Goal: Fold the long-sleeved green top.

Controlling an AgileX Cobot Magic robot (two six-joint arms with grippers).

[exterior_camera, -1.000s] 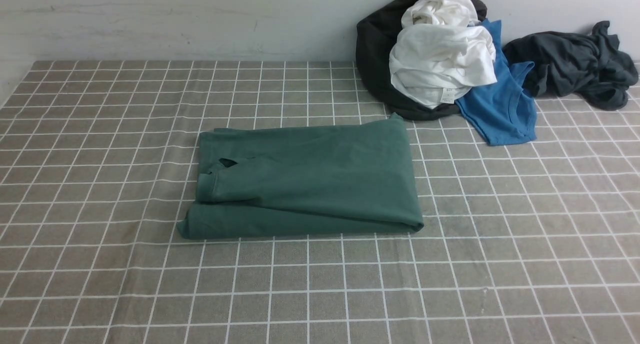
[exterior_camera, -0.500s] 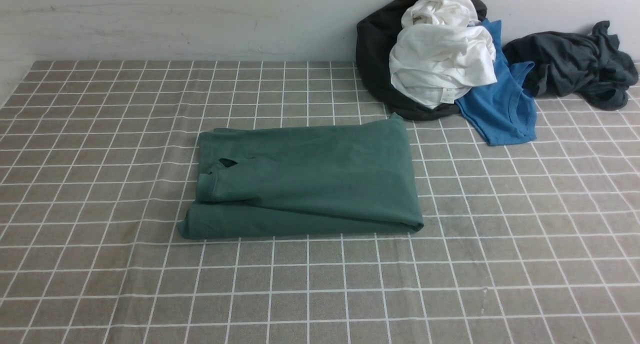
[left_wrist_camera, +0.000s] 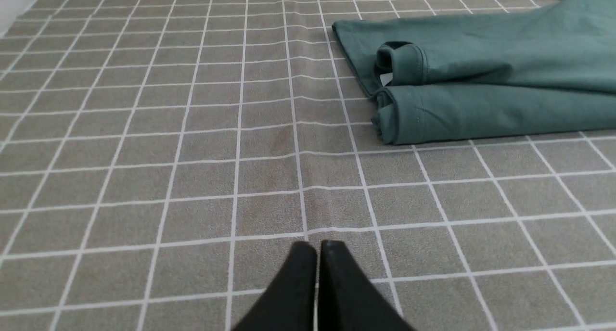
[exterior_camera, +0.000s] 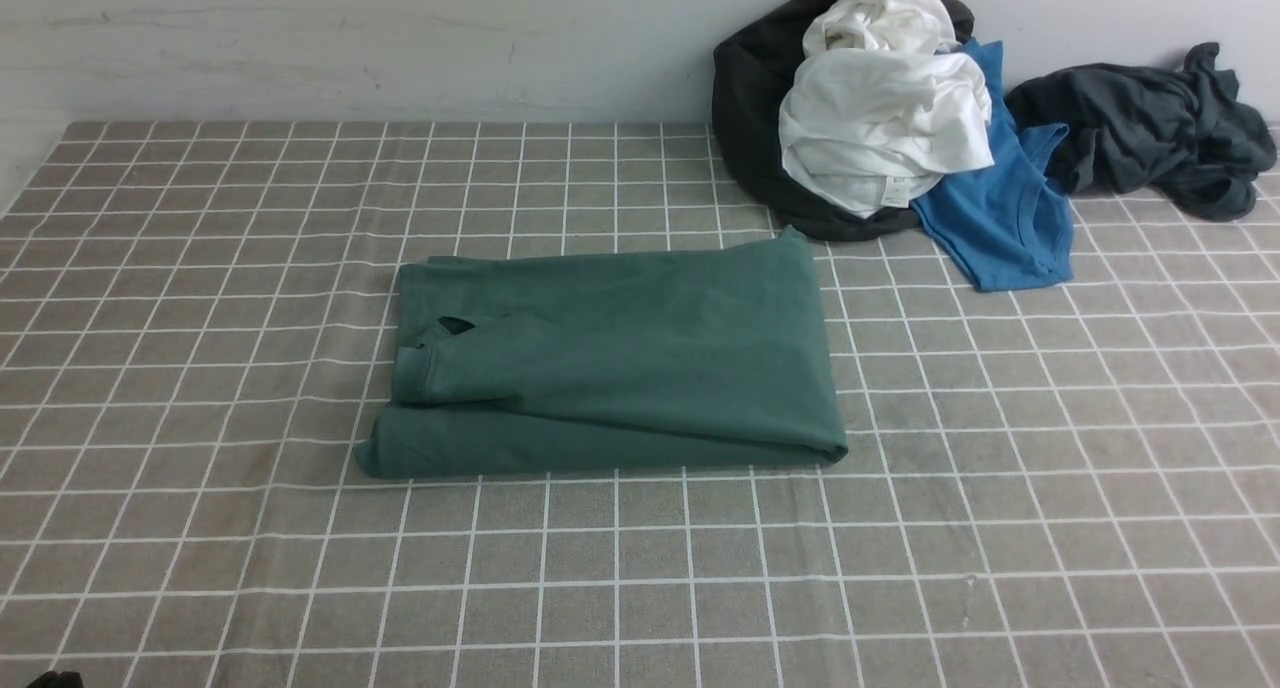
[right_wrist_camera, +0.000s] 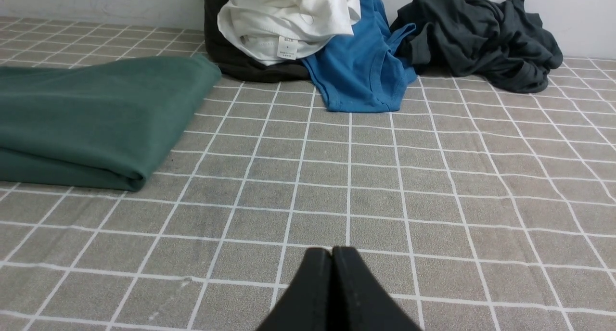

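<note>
At table centre, on a taupe grid-printed cloth (exterior_camera: pixel 200 268), the green long-sleeved top (exterior_camera: pixel 620 358) is laid folded into a flat, roughly rectangular bundle. The fabric is seen as matte, soft cotton, forest green, with smooth upper faces and rounded fold edges. At its left end a sleeve cuff (left_wrist_camera: pixel 402 64) is rolled into a short tube, and a stitched hem is stacked just below it; a sliver of white is tucked between the layers there, possibly a label, though the detail is too small to confirm. The right end is closed by a plump, continuous fold.

The cloth is marked by thin white lines in squares, and shallow ripples are raised in it left of the top.

Against the pale wall (exterior_camera: pixel 350 38) at the far right, a heap is formed: a crumpled white garment (exterior_camera: pixel 885 118) is draped over a black garment (exterior_camera: pixel 750 118), and a bright blue T-shirt (exterior_camera: pixel 1000 218) with a ribbed neckline is spread flat beside them. A dark grey garment (exterior_camera: pixel 1150 128) is bunched further right.

The left gripper (left_wrist_camera: pixel 317 247) is seen with its tapered black fingers pressed together, nothing between them, held over bare cloth well apart from the top. The right gripper (right_wrist_camera: pixel 332 251) is likewise closed and empty, over bare cloth near the top's right end.
</note>
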